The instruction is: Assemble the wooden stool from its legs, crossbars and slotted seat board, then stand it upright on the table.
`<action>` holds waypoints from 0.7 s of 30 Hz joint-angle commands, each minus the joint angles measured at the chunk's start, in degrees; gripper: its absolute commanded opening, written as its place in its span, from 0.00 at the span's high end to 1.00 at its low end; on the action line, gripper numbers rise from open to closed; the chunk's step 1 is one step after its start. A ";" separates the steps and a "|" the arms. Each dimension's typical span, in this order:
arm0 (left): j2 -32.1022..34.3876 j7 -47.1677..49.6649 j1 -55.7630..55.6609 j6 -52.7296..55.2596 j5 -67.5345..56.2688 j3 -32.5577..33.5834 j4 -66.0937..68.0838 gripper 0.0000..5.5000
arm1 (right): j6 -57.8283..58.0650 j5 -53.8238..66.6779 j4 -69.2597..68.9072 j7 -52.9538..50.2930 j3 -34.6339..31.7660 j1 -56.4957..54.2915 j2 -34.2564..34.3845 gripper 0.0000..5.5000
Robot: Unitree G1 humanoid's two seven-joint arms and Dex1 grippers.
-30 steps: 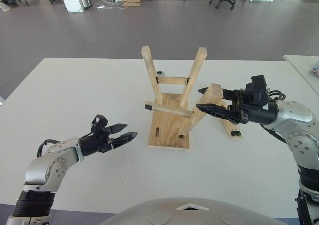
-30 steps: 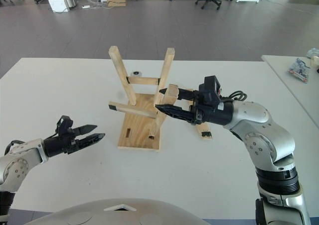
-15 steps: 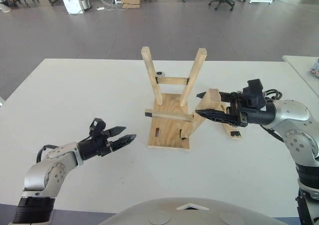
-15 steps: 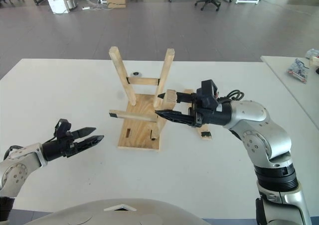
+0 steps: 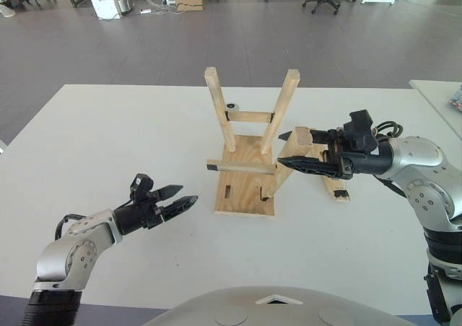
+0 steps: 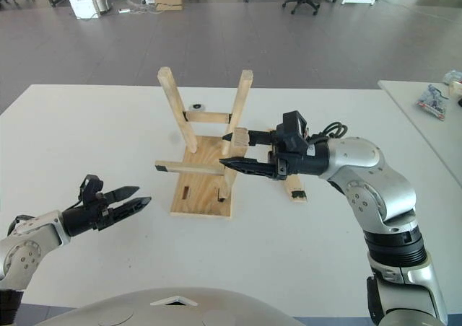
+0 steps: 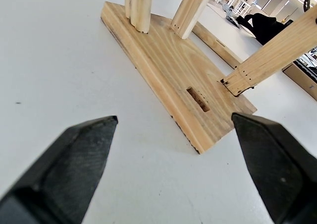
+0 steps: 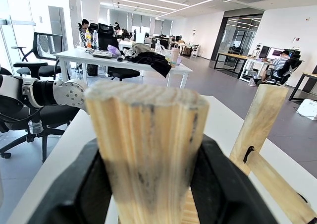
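two legs [image 5: 219,109] stand on the 12 o'clock end of the board [image 5: 244,189], which lies flat on the table [image 5: 108,138], joined by a crossbar [image 5: 250,116]. at the board's 3 o'clock the right gripper [image 5: 280,149] pinches a leaning third leg [image 5: 271,185]; a second bar [image 5: 242,167] juts from it toward 9. a loose leg [image 5: 336,187] lies just beyond. at 8 o'clock the left gripper [image 5: 186,194] hovers, fingers spread.
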 commanded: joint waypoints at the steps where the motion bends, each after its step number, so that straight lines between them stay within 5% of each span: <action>1: 0.03 0.13 -0.98 0.65 0.19 0.37 0.23 0.23 | 0.31 -0.98 -0.31 -0.65 0.76 -0.59 0.37 0.63; 21: 0.25 0.24 -0.94 1.14 1.50 -0.29 0.85 0.23 | -2.73 -5.18 2.57 0.19 3.06 0.39 2.10 0.63</action>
